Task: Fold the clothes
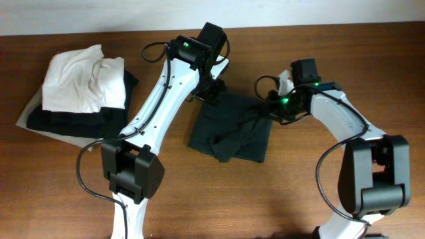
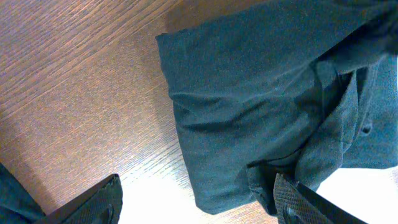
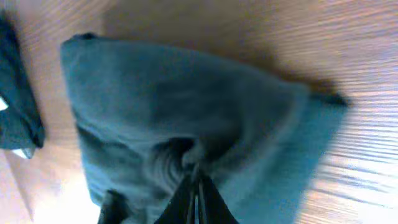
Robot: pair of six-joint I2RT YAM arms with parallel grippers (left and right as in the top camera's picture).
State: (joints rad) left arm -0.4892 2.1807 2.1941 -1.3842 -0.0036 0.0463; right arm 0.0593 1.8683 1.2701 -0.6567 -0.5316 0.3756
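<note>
All I have under me is a brown wooden table (image 1: pixel 66 199), its grain running in long streaks from side to side in the overhead view. Along its far edge runs a pale, plain strip (image 1: pixel 80 13) — wall or floor, I cannot tell. The light is bright: in my left wrist view a washed-out white glare (image 2: pixel 155 193) lies on the wood — a softer, warmer one (image 3: pixel 50 199) shows in the right wrist view.
</note>
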